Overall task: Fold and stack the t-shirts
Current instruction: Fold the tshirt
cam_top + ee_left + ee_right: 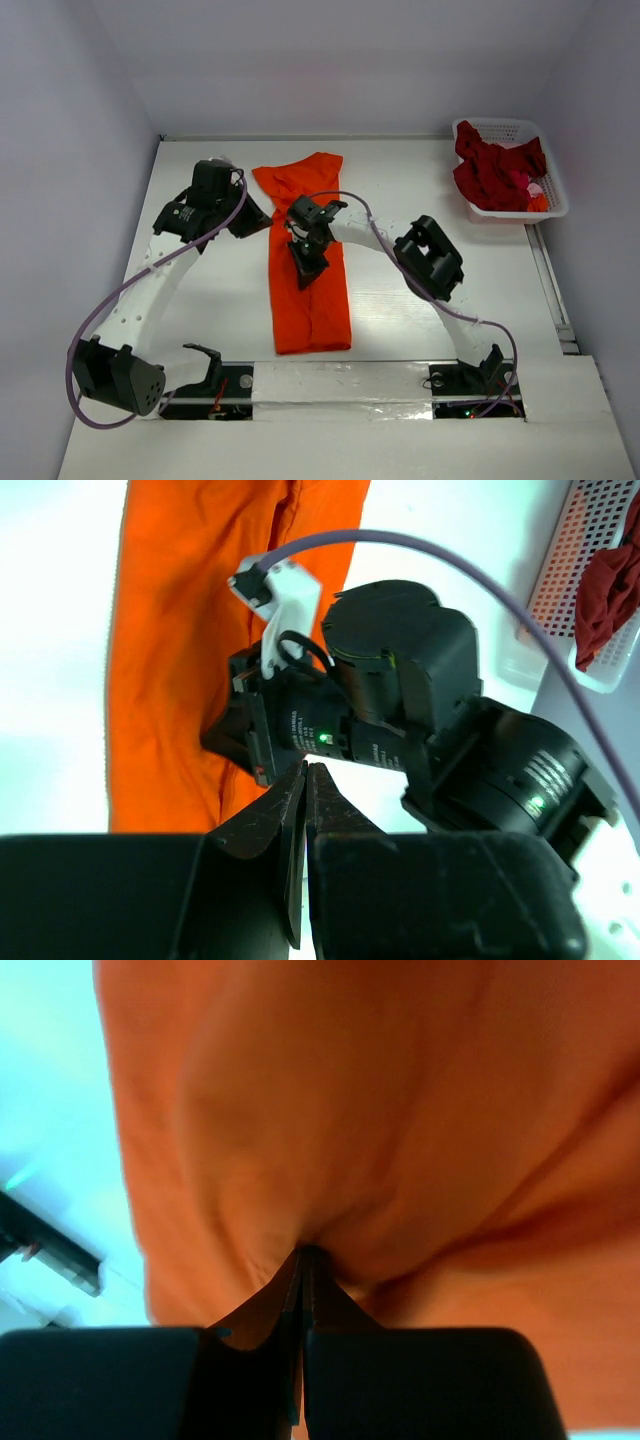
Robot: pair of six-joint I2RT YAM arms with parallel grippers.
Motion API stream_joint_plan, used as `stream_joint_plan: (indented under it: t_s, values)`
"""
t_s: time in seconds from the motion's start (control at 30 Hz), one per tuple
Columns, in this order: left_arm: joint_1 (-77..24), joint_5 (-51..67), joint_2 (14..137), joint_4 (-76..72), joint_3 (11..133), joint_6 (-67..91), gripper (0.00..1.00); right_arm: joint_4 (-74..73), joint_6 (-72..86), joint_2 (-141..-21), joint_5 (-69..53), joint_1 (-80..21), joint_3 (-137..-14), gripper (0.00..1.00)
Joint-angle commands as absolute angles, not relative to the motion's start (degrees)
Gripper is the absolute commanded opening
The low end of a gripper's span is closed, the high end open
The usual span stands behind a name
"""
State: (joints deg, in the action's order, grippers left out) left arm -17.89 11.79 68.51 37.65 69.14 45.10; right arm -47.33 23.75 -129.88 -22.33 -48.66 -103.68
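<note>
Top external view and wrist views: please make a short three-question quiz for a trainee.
1. True or false: the right gripper has its jaws shut on the bright orange cloth t-shirt.
2. Where do the dark red cloth t-shirts lie? A) on the bare table B) in the white latticed plastic basket C) under the orange t-shirt
3. Fill in: the left gripper, jaws shut, holds ____.
Key: 1 true; 2 B; 3 nothing.

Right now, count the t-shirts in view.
2 distinguishable: a bright orange cloth t-shirt lies mid-table; a dark red cloth heap in the white latticed plastic basket, far right, may hide more.
</note>
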Motion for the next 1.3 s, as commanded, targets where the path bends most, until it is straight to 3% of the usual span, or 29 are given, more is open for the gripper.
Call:
stream_joint_plan:
  t_s: [0.0, 0.43, 0.67, 1.27]
  values:
    - [-17.84, 11.6, 66.71, 38.58, 73.12, 44.56, 0.0, -43.95, 24.61, -130.52, -23.99, -49.31, -101.0, 0.0]
    - [-17.84, 10.37, 68.46, 41.66, 77.52, 42.72, 0.0, -33.85, 30.76, -124.46, -24.79, -49.31, -86.93, 0.0]
    - [-17.84, 8.7, 68.21, 40.61, 70.4, 42.62, 0.0, -30.94, 34.19, -122.96, -24.43, -49.31, -83.77, 0.0]
    - [-17.84, 9.05, 66.97, 41.66, 70.66, 42.28, 0.0, -28.56, 35.33, -123.05, -25.14, -43.34, -81.3, 0.0]
